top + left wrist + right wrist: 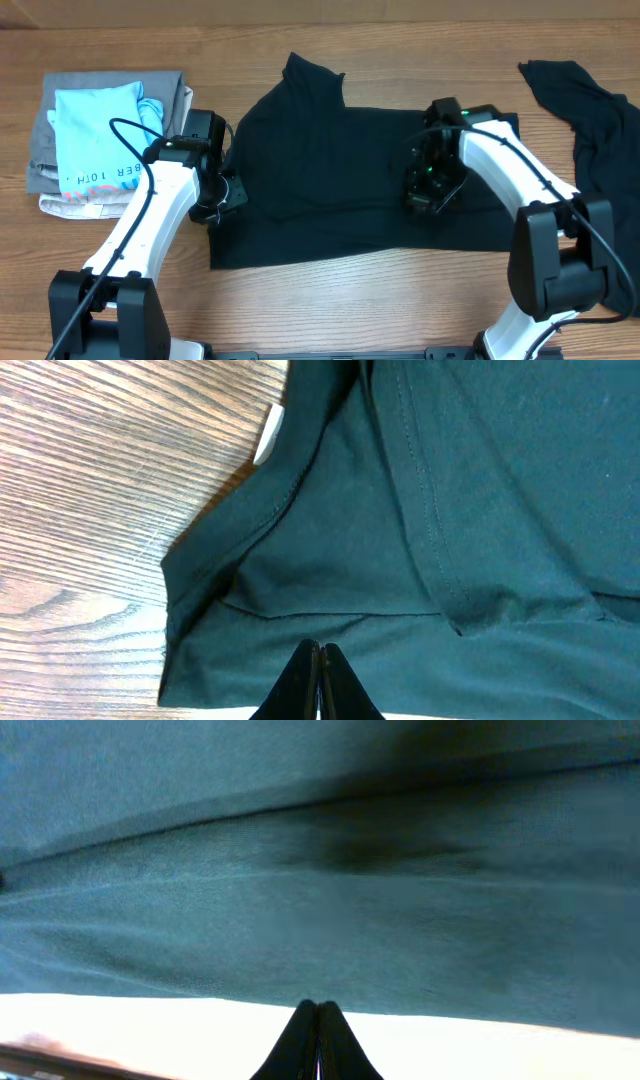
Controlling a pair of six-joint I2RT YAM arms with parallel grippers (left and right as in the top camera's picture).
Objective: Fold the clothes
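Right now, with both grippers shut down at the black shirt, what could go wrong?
1. The left gripper is shut right at the shirt edge; a thin pinch, if it has any, may slip on lifting.
2. The right gripper is shut at a cloth edge too; uneven pulls could bunch the fold.
3. The folded stack lies close beside the left gripper; a wide swing could knock it.

The black shirt [330,170] is soft, matt cloth with stitched seams. The table [380,300] is smooth wood with wavy grain. The left arm [150,215] and right arm [505,165] look like smooth white plastic.
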